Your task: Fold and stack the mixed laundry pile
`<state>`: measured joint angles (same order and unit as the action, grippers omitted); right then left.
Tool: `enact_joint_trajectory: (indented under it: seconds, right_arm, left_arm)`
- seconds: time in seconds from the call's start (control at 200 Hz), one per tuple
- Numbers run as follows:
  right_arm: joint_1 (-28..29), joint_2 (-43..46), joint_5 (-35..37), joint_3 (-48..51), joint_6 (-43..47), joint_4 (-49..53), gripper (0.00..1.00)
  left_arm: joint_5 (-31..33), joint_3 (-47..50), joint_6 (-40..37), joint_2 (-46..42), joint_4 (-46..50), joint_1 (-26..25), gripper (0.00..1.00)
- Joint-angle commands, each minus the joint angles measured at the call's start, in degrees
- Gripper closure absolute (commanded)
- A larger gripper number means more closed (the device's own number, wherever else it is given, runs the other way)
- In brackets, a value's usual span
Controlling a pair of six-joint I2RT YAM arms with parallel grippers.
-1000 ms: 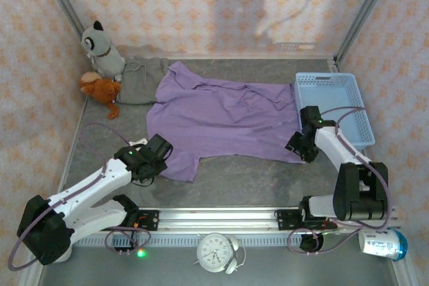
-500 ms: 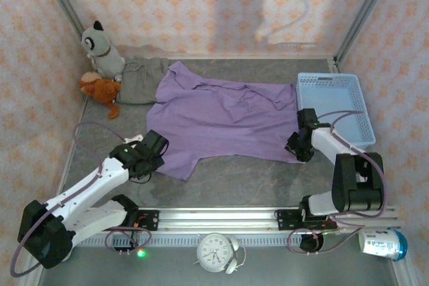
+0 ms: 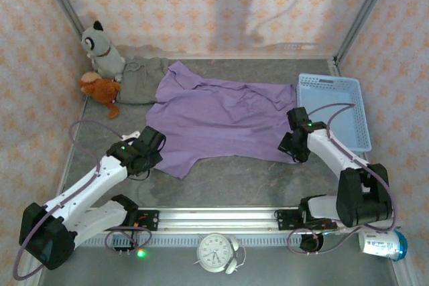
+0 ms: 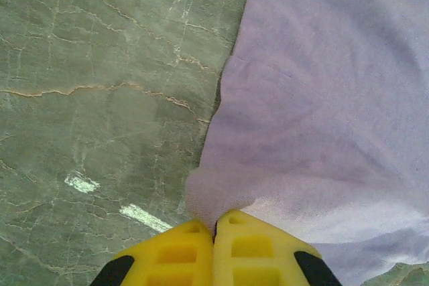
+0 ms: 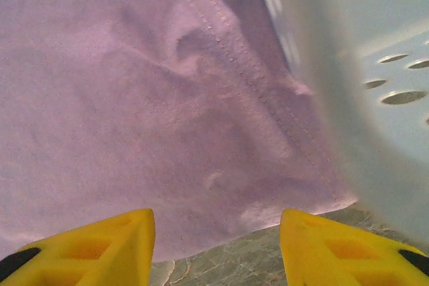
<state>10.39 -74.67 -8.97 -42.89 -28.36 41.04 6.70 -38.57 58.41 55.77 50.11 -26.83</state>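
Left pincer [image 4: 214, 224] shut tight on near-left hem of lavender garment [image 3: 221, 115], cloth puckered at the tips, grey worktop [image 4: 100, 98] alongside. Right pincer [image 5: 214, 222] has fingers apart, nothing between them, hovering over garment's right edge. Light blue basket [image 5: 335, 85] wall is just beside it, crowding that side. Lavender garment lies spread mid-worktop. Small taupe garment [image 3: 141, 80] sits far-left, against the lavender one, w/ grey plush [image 3: 100, 48] & orange plush [image 3: 99, 90] just beside it.

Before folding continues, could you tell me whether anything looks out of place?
Nothing is damaged; the lavender garment lies wrinkled, its right edge against the blue basket, and the taupe garment is bunched beside the plush toys.
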Motion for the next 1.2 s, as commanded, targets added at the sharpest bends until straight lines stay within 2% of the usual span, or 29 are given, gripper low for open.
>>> enact_joint_trajectory:
  seconds: [0.0, 0.32, 0.42, 0.485, 0.54, 0.59, 0.661, 0.726, 0.926, 1.106, 1.196]
  right_arm:
    - [2.08, -0.96, 2.84, -0.3, -1.65, 1.8, 0.48]
    - [2.7, -7.19, -0.82, 2.11, -3.97, -4.19, 0.49]
    - [3.64, -8.01, -1.02, 3.03, -4.46, -4.7, 0.54]
    - [3.84, -8.01, -1.23, 3.75, -4.96, -4.92, 0.64]
    - [3.89, -7.69, -1.4, 3.8, -5.07, -4.47, 0.66]
    - [4.01, -6.98, -1.26, 3.56, -5.01, -3.62, 0.63]
    - [4.28, -4.76, 0.4, 2.54, -4.42, -1.57, 0.5]
    - [4.31, -2.98, 1.9, 1.42, -3.5, 0.32, 0.45]
    - [5.27, -0.59, 3.51, -2.55, -0.99, 4.23, 0.42]
    - [10.63, -0.84, 7.14, -5.36, -0.46, 6.15, 0.39]
    - [11.97, -1.77, 6.59, -5.2, -1.14, 5.84, 0.39]
  left_arm:
    - [1.93, -0.46, -1.0, 0.22, 0.7, 0.8, 1.0]
    - [1.99, -0.94, -1.54, 1.36, -0.08, 1.83, 1.0]
    - [2.15, -1.29, -1.55, 1.54, -0.49, 2.43, 1.0]
    - [2.56, -1.66, -1.46, 1.63, -0.58, 2.78, 1.0]
    - [3.09, -2.16, -1.5, 1.62, -0.41, 3.01, 1.0]
    - [3.5, -2.67, -1.83, 1.6, -0.29, 3.55, 1.0]
    - [3.84, -3.31, -2.38, 1.54, -0.23, 4.39, 1.0]
    - [4.09, -4.13, -3.15, 1.62, -0.02, 5.16, 1.0]
    - [4.16, -6.51, -6.47, 1.98, 0.37, 9.28, 1.0]
    - [3.94, -8.81, -9.15, 1.74, 0.79, 13.51, 1.0]
    - [2.98, -9.16, -10.18, 1.34, 0.72, 15.74, 1.0]
